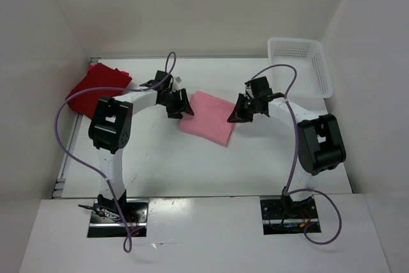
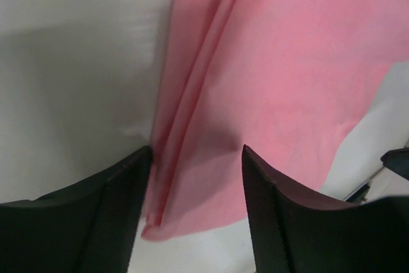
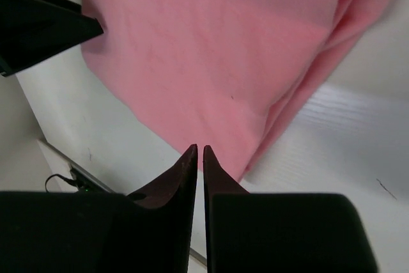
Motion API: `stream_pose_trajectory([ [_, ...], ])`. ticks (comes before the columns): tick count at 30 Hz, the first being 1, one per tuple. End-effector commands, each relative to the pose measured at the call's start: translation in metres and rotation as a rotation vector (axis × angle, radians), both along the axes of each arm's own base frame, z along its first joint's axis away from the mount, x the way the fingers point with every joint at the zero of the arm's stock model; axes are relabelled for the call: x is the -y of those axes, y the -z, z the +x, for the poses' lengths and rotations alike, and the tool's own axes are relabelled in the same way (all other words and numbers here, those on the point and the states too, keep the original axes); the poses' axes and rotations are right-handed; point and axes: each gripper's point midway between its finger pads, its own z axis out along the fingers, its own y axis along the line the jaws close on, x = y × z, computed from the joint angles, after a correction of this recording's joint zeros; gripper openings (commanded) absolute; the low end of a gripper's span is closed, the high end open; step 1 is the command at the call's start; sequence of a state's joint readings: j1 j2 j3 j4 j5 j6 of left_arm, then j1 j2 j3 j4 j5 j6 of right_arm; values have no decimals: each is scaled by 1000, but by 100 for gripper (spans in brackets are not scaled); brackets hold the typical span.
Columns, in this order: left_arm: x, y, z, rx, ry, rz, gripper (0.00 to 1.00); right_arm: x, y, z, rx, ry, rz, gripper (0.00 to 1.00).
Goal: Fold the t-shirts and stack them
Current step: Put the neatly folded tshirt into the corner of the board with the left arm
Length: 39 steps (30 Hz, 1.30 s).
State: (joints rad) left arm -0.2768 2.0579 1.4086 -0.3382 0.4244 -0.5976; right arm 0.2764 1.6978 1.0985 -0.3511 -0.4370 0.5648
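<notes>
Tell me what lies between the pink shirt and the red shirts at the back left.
Only the left arm does: it and the open left hand stretch across the table between the pink shirt and the red shirts. Nothing else visible sits there.

A white mesh basket (image 1: 321, 73) sits upright at the far right corner of the white table (image 1: 192, 164) — near the wall.

One pink shirt (image 1: 208, 123), one red pile (image 1: 96, 87), one basket (image 1: 323, 71).

No legible txt, labels or brands in any of the 3 views. No nos. or signs can be read either.
</notes>
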Motion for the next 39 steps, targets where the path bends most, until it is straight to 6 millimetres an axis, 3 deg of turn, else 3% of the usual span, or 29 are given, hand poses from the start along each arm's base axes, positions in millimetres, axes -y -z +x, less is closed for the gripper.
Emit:
stream_pose_trajectory([
  [1, 20, 24, -1, 8, 97, -10, 65, -4, -20, 0, 76, -10, 38, 12],
  [3, 35, 25, 2, 24, 125, -15, 54, -3, -25, -4, 87, -2, 48, 23],
  [4, 39, 33, 2, 17, 134, -13, 42, -3, -30, -5, 92, 6, 56, 27],
  [6, 50, 38, 3, -6, 127, -42, 29, -3, -37, -11, 100, 7, 72, 45],
  [7, 54, 31, 12, 24, 118, -58, 17, -3, -47, -11, 126, 6, 80, 52],
  [9, 60, 24, 20, 20, 88, -89, 7, -3, -54, -15, 141, 0, 91, 55],
  [13, 69, -36, 53, 132, 70, -112, 0, 4, -61, -31, 141, 21, 102, 58],
  [14, 69, -71, 71, 208, 57, -127, 0, 8, -61, -32, 144, 30, 102, 60],
  [15, 70, -86, 74, 229, 57, -134, 0, 12, -60, -33, 143, 41, 101, 60],
  [16, 59, -104, 87, 264, 25, -147, 0, 14, -54, -40, 129, 42, 97, 62],
  [18, 46, -141, 95, 309, 0, -174, 0, 21, -53, -41, 130, 62, 96, 65],
  [19, 26, -164, 108, 356, -37, -180, 0, 20, -50, -44, 119, 56, 100, 65],
  [21, 0, -201, 111, 415, -78, -205, 0, 21, -45, -47, 107, 56, 97, 66],
  [22, -31, -216, 119, 438, -137, -210, 0, 20, -43, -50, 96, 50, 102, 66],
  [23, -49, -238, 115, 484, -161, -218, 0, 20, -39, -50, 91, 44, 96, 66],
  [24, -67, -247, 114, 492, -195, -223, 0, 20, -36, -50, 80, 44, 93, 66],
  [25, -108, -256, 119, 525, -267, -208, 0, 20, -36, -51, 85, 30, 94, 66],
  [27, -149, -266, 108, 552, -359, -204, 0, 18, -33, -49, 75, 17, 95, 66],
  [28, -193, -281, 98, 585, -468, -200, 3, 16, -31, -48, 69, 3, 99, 66],
  [29, -214, -283, 95, 611, -521, -204, 13, 15, -32, -45, 70, 2, 100, 66],
  [30, -236, -242, 83, 528, -604, -189, 28, 14, -30, -46, 65, -12, 102, 66],
  [31, -253, -244, 68, 524, -676, -207, 54, 14, -30, -44, 65, -12, 103, 66],
  [32, -292, -235, 58, 540, -777, -197, 72, 13, -31, -45, 69, -26, 106, 66],
  [33, -302, -222, 47, 516, -811, -215, 92, 13, -31, -45, 69, -26, 106, 66],
  [34, -305, -188, 30, 428, -848, -231, 100, 12, -28, -46, 62, -38, 107, 66],
  [35, -312, -178, 19, 387, -873, -239, 100, 12, -27, -48, 52, -38, 105, 66],
  [38, -302, -153, -7, 290, -868, -196, 100, 12, -26, -50, 48, -50, 106, 67],
  [39, -301, -153, -12, 294, -875, -188, 100, 12, -26, -50, 53, -57, 102, 67],
])
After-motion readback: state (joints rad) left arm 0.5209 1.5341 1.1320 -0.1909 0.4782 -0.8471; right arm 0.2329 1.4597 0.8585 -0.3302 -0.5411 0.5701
